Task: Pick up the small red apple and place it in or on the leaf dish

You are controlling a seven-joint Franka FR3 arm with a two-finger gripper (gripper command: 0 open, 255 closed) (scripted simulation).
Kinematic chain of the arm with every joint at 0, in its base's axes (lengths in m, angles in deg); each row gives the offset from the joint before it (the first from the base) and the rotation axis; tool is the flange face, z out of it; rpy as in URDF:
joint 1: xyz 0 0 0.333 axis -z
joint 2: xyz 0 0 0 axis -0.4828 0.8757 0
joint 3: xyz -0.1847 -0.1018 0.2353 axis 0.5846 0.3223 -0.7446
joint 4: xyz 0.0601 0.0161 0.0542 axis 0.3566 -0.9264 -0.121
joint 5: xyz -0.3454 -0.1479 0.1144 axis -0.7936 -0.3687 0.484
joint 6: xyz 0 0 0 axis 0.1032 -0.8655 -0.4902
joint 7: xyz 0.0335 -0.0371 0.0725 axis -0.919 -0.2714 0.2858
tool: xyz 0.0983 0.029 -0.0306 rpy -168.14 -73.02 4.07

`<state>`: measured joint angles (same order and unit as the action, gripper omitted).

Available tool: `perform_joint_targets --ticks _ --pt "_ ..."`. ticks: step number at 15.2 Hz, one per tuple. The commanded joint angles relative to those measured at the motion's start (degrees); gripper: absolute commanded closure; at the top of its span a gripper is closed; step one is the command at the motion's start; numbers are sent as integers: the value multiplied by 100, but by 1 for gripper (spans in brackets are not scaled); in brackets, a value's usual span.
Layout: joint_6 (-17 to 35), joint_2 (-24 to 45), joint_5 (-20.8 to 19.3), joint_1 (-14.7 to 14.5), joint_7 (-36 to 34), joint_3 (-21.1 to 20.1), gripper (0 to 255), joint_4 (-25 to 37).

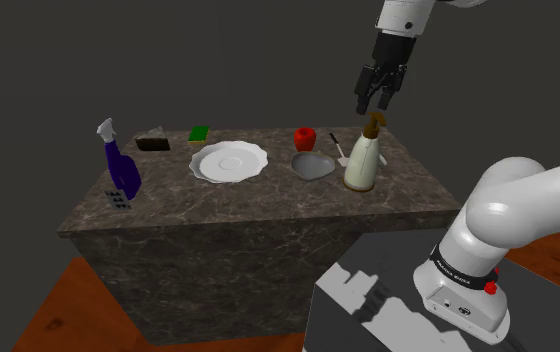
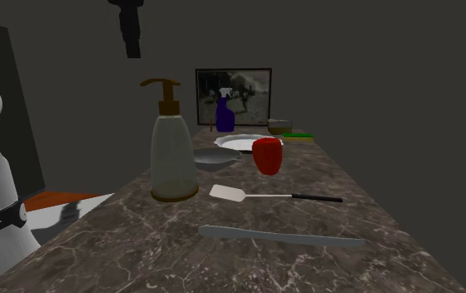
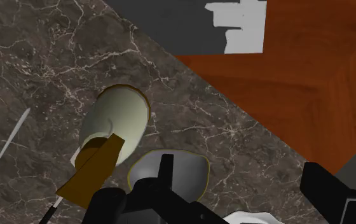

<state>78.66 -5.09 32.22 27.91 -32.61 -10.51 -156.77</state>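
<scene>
High above the soap dispenser [image 1: 363, 160], the claw [image 1: 373, 105] hangs wide and empty, while the small red apple [image 1: 305, 137] sits on the surface [image 1: 268, 210] just beside the grey leaf dish [image 1: 313, 166], so neither the pick nor the placing is done yet.

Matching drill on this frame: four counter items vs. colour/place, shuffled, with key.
Things:
1. apple
2. spray bottle
3. pump bottle
4. plate

Descriptions:
A. white, wavy rim, middle of the counter
B. red, beside the grey leaf dish
C. pale, brown pump, below the open gripper
D. purple, at the shoulder view's left end

Pairs: 1-B, 2-D, 3-C, 4-A
</scene>
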Motion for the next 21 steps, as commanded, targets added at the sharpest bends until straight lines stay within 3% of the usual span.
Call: perform_joint_targets --ticks 1,11,21 --pt "0 0 0 0 0 0 0 0" --pt "1579 1889 -458 239 142 38 0 385" --pt "2631 3952 -946 466 88 107 0 1500"
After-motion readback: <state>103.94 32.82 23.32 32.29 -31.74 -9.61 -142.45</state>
